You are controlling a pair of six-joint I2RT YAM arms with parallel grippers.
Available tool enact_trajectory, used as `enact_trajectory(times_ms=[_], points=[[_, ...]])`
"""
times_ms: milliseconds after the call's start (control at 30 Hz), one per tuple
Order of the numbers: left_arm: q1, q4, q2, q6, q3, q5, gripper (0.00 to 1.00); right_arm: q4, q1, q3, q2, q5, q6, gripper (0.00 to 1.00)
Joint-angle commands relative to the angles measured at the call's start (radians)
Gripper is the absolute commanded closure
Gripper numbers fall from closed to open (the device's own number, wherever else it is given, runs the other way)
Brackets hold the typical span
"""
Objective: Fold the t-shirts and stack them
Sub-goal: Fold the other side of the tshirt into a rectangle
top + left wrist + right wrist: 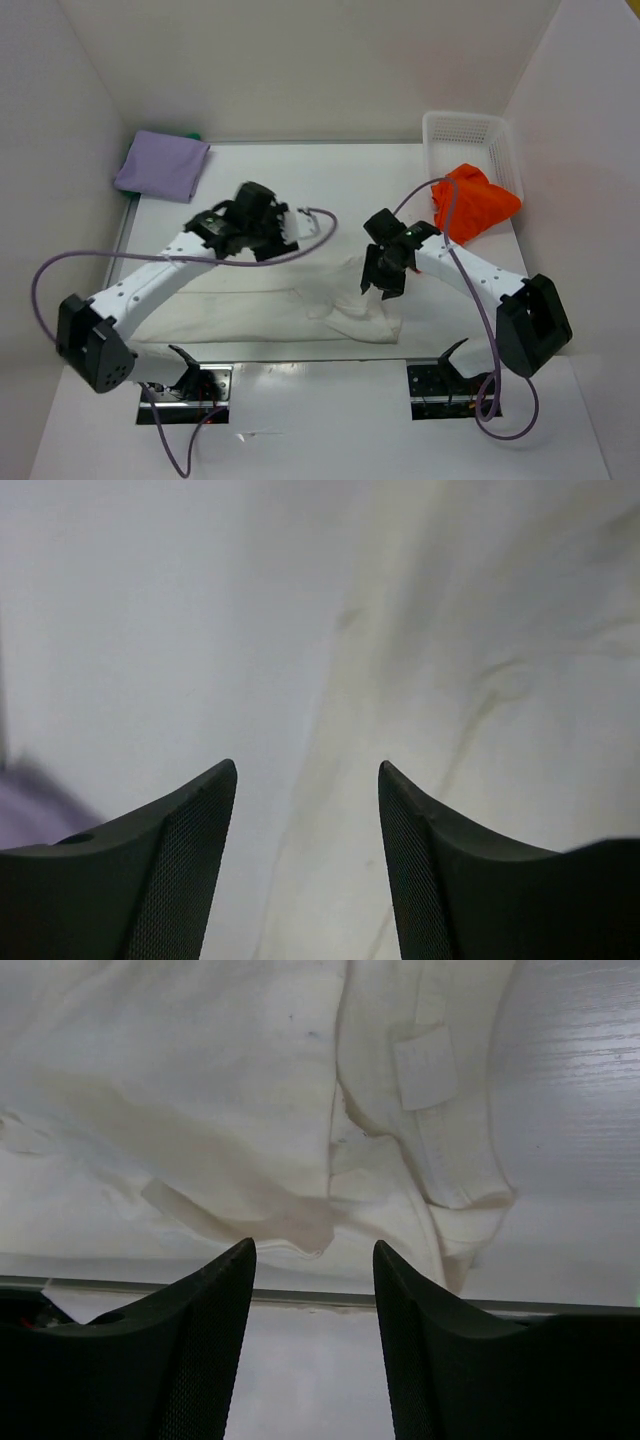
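White t-shirt (250, 305) rumpled; left fingers (170, 880), right fingers (180, 1360) parted.

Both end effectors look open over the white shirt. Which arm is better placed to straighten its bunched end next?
Right, probably: the right end effector hangs open by the bunched end of the white t-shirt, while the left end effector is over its far edge.

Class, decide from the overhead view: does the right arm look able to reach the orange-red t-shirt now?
Probably yes. The orange-red t-shirt lies uncovered at the near edge of the basket; nothing stands between it and the right gripper, which is open and empty.
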Motion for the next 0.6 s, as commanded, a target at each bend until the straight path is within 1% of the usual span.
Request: enact_trajectory(times_ms=[0,33,100,133,200,233,367,567], points=[[-0.195,-0.078,0.099,-0.079,-0.008,0.118,0.34,0.079,-0.037,-0.018,-0.059,-0.047,0.014,0.45],[-0.283,-0.066,0.135,-0.079,-0.008,0.099,0.36,0.088,-0.049,-0.031,-0.059,-0.056,0.014,0.47],[-0.351,-0.020,0.184,-0.055,-0.029,0.075,0.39,0.100,-0.049,-0.043,-0.069,-0.056,0.014,0.49],[-0.405,0.012,0.198,-0.055,-0.050,0.064,0.39,0.100,-0.058,-0.052,-0.079,-0.056,0.025,0.49],[-0.447,0.037,0.240,-0.055,-0.060,0.064,0.41,0.100,-0.058,-0.070,-0.079,-0.056,0.040,0.49],[-0.468,0.046,0.255,-0.055,-0.070,0.076,0.44,0.100,-0.069,-0.071,-0.092,-0.056,0.052,0.49],[-0.481,0.092,0.289,-0.069,-0.098,0.096,0.47,0.100,-0.078,-0.098,-0.125,-0.056,0.063,0.49],[-0.499,0.114,0.330,-0.079,-0.150,0.124,0.47,0.100,-0.088,-0.107,-0.134,-0.056,0.063,0.49]])
